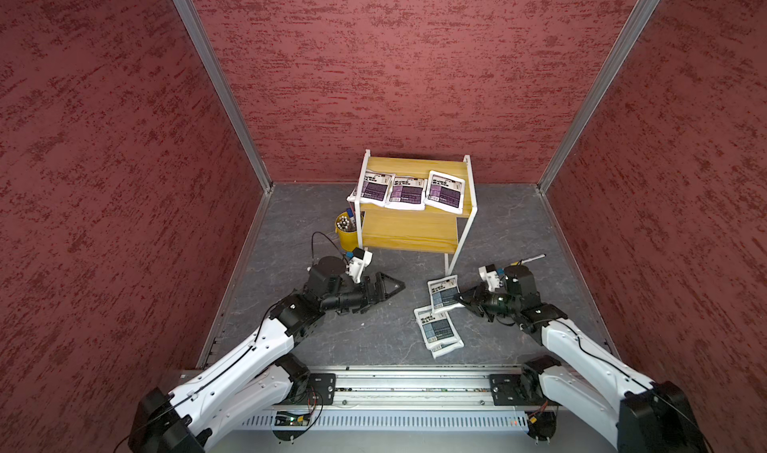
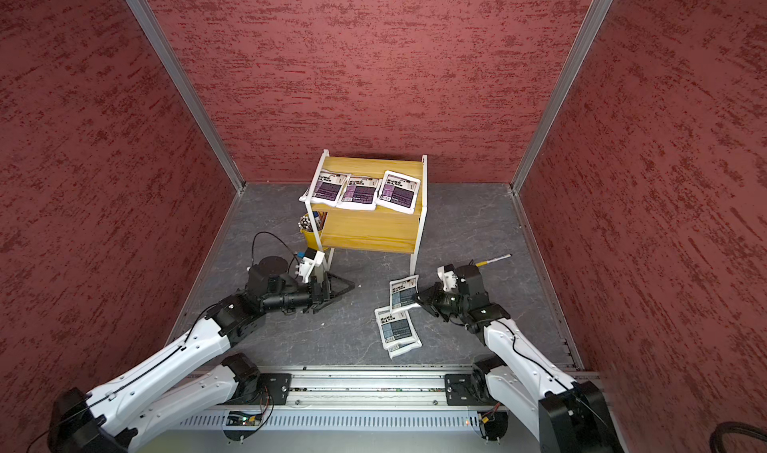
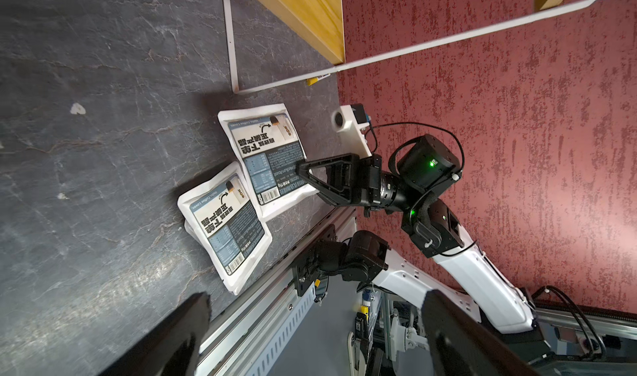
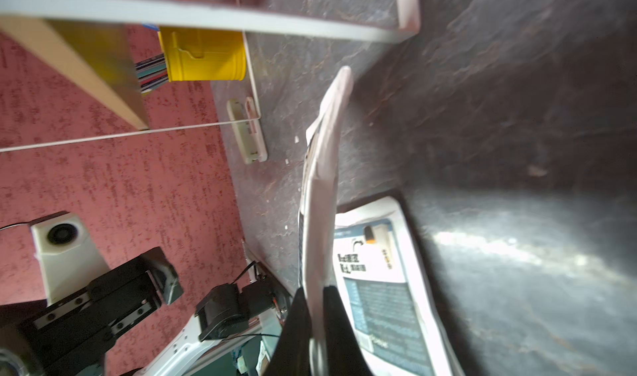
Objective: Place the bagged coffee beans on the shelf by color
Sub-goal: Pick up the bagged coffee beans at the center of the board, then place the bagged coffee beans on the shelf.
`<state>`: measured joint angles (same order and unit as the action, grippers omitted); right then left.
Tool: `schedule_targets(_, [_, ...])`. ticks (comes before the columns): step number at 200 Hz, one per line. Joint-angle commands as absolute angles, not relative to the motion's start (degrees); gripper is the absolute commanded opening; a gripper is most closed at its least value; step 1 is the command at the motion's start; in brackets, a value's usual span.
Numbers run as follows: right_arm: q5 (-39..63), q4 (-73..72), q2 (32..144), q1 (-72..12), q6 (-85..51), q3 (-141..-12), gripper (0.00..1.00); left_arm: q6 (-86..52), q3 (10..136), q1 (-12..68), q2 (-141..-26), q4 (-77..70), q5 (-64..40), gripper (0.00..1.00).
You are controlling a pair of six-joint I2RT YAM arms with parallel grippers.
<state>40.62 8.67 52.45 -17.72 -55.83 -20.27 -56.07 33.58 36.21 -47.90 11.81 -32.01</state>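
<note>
Dark grey slate-look floor [image 1: 373, 339], red textured walls [image 1: 394, 77] on three sides, aluminium posts [image 1: 216, 77] in the corners, base rail [image 1: 415, 382] along the front edge. My right gripper [image 1: 460, 298] is pinched tight on the edge of a grey-blue pouch [image 1: 443, 292], near the front leg of the shelf [image 1: 415, 229]. The right wrist view shows it edge-on between my fingers [image 4: 339, 326]. More grey-blue pouches [image 1: 438, 330] are stacked on the floor just beside. My left gripper [image 1: 399, 285] is spread wide, holding nothing, well above the floor. The shelf stands near the back wall, with three purple pouches [image 1: 406, 192] in a row on its top board. Yellow pen bucket [image 1: 345, 234] beside it; a pen [image 1: 533, 258] lies loose on the floor.
</note>
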Motion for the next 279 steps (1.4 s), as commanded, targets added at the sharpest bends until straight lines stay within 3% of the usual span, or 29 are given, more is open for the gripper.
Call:
schedule_targets(1, [39.2,12.4,49.0,-21.8,-61.4,-22.2,0.09,-56.9,32.7,34.8,-45.5,13.4,-32.2,1.00])
schedule_targets(60, [26.2,13.6,49.7,-42.2,-67.1,-34.1,0.09,-59.3,32.1,30.6,-38.0,16.1,-30.1,1.00])
schedule_targets(101, [18.7,9.7,55.0,-49.4,-67.0,-43.7,0.09,-60.2,32.7,26.4,-31.5,18.9,-28.8,1.00])
schedule_targets(163, [7.4,0.0,60.0,-50.6,-68.3,-47.5,0.09,-59.8,34.9,17.5,-31.6,19.2,-34.5,1.00])
schedule_targets(279, [-1.5,-5.1,77.0,-50.0,-66.5,-57.3,0.09,-60.5,33.9,15.1,-32.7,16.5,-37.6,1.00])
